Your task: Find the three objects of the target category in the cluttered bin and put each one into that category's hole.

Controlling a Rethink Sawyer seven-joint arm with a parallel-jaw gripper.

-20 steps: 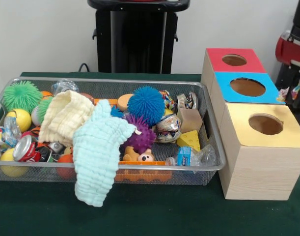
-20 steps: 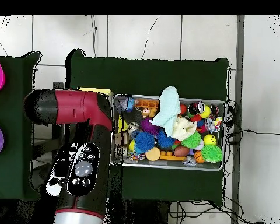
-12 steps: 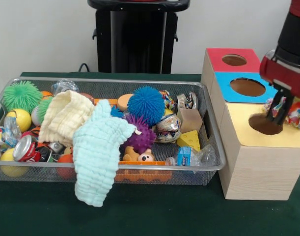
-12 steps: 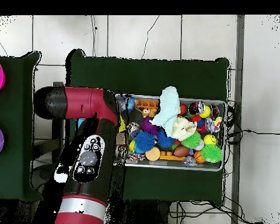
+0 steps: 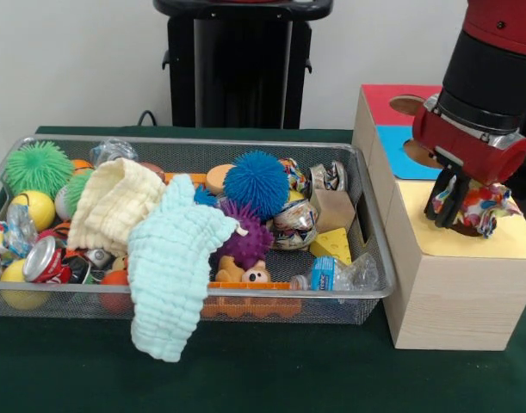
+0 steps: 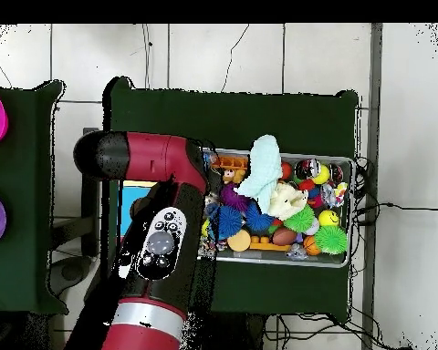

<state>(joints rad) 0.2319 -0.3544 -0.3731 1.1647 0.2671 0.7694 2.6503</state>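
My gripper (image 5: 452, 215) hangs just above the yellow-topped box (image 5: 512, 245), shut on a colourful crumpled wrapper (image 5: 485, 205). The gripper and wrapper hide that box's hole. Behind it stand a blue-topped box (image 5: 399, 162) and a red-topped box (image 5: 393, 93), their holes partly covered by the arm. More crumpled wrappers (image 5: 294, 225) (image 5: 329, 176) lie in the wire mesh bin (image 5: 376, 288). In the overhead view the red arm (image 6: 159, 246) covers the gripper and part of the boxes, and the bin (image 6: 349, 162) shows to its right.
The bin also holds a blue spiky ball (image 5: 256, 182), a purple one (image 5: 245, 237), a green one (image 5: 37, 166), a cream cloth (image 5: 116, 202), a crushed can (image 5: 43, 258), a cheese wedge (image 5: 333, 245) and a plastic bottle (image 5: 331, 274). A mint cloth (image 5: 172, 275) hangs over its front rim.
The arm has come in from the right and moved leftward over the yellow-topped box, carrying the wrapper. Nothing in the bin has shifted.
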